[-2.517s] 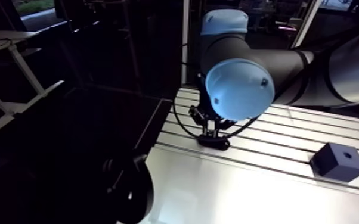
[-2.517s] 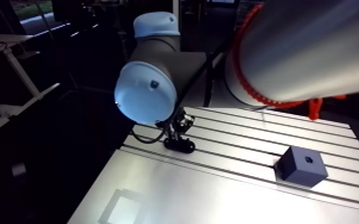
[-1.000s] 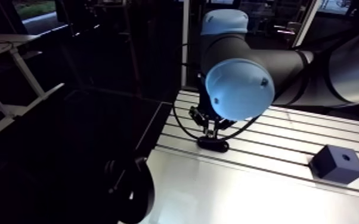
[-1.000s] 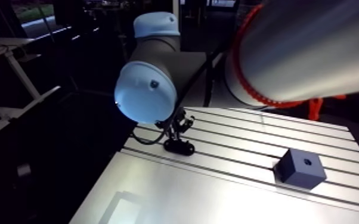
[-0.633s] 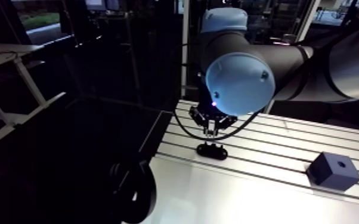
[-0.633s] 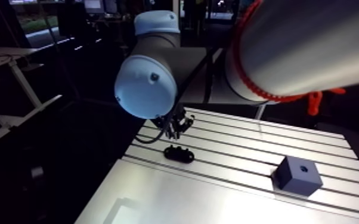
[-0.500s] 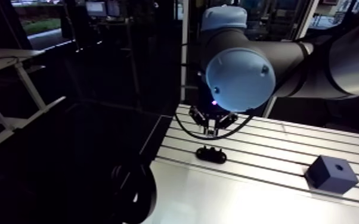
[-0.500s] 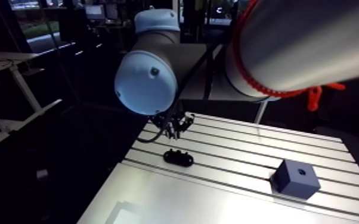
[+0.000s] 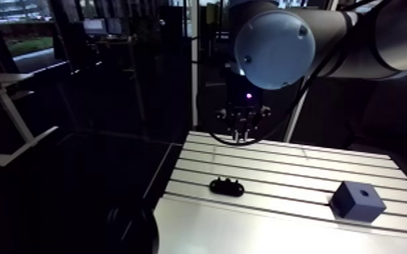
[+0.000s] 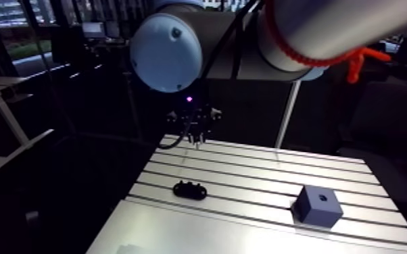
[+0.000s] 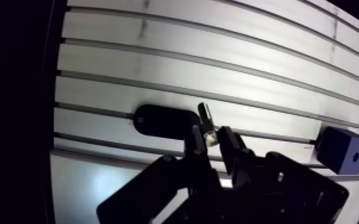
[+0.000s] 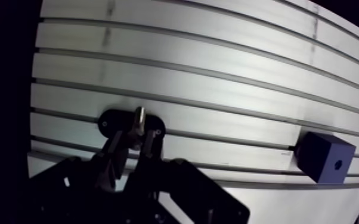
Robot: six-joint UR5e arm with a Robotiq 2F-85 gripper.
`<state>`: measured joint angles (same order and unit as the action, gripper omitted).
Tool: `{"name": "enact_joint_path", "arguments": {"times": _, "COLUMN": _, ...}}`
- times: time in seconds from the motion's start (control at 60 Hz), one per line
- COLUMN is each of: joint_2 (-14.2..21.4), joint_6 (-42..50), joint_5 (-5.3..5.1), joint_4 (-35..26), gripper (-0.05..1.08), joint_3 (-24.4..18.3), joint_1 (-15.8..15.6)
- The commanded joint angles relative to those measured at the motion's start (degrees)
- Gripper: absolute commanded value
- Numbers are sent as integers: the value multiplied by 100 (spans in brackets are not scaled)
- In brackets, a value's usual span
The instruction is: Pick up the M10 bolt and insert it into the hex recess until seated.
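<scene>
Slotted aluminium table (image 9: 301, 169) gleams under a dim room, its near edge cut off by the frame. Above it hangs the end effector (image 11: 209, 136), its two fingers drawn narrow and clamped on the M10 bolt (image 11: 204, 113), whose shank juts ahead past the fingertips. Below, a black oval fixture (image 11: 158, 119) lies on the table, partly hidden by the fingers in the wrist view. A dark block (image 9: 357, 200) with a hole in its top sits well apart; the hole's shape is too small to read.
</scene>
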<state>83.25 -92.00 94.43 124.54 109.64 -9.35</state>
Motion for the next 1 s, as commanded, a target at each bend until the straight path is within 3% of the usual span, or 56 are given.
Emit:
{"name": "enact_joint_path", "arguments": {"times": 0.017, "joint_2": 126, "joint_6": -1164, "joint_5": -4, "joint_4": -1035, "gripper": 102, "joint_3": -852, "joint_1": 914}}
{"name": "enact_joint_path", "arguments": {"times": 0.167, "joint_2": 57, "joint_6": -2250, "joint_5": -110, "joint_4": -1821, "gripper": 102, "joint_3": -1345, "joint_1": 1413}}
{"name": "enact_joint_path", "arguments": {"times": 0.2, "joint_2": 31, "joint_6": -2793, "joint_5": -129, "joint_4": -2067, "gripper": 103, "joint_3": -1506, "joint_1": 1709}}
{"name": "enact_joint_path", "arguments": {"times": 0.367, "joint_2": -104, "joint_6": -3877, "joint_5": -48, "joint_4": -2631, "gripper": 105, "joint_3": -1818, "joint_1": 2241}}
{"name": "enact_joint_path", "arguments": {"times": 0.45, "joint_2": -192, "joint_6": -4111, "joint_5": 4, "joint_4": -2795, "gripper": 106, "joint_3": -1948, "joint_1": 2335}}
{"name": "enact_joint_path", "arguments": {"times": 0.483, "joint_2": -297, "joint_6": -4203, "joint_5": 98, "joint_4": -2913, "gripper": 106, "joint_3": -2072, "joint_1": 2405}}
{"name": "enact_joint_path", "arguments": {"times": 0.55, "joint_2": -378, "joint_6": -4216, "joint_5": 129, "joint_4": -3066, "gripper": 106, "joint_3": -2179, "joint_1": 2523}}
{"name": "enact_joint_path", "arguments": {"times": 1.0, "joint_2": -602, "joint_6": -4385, "joint_5": 132, "joint_4": -3252, "gripper": 106, "joint_3": -2344, "joint_1": 2650}}
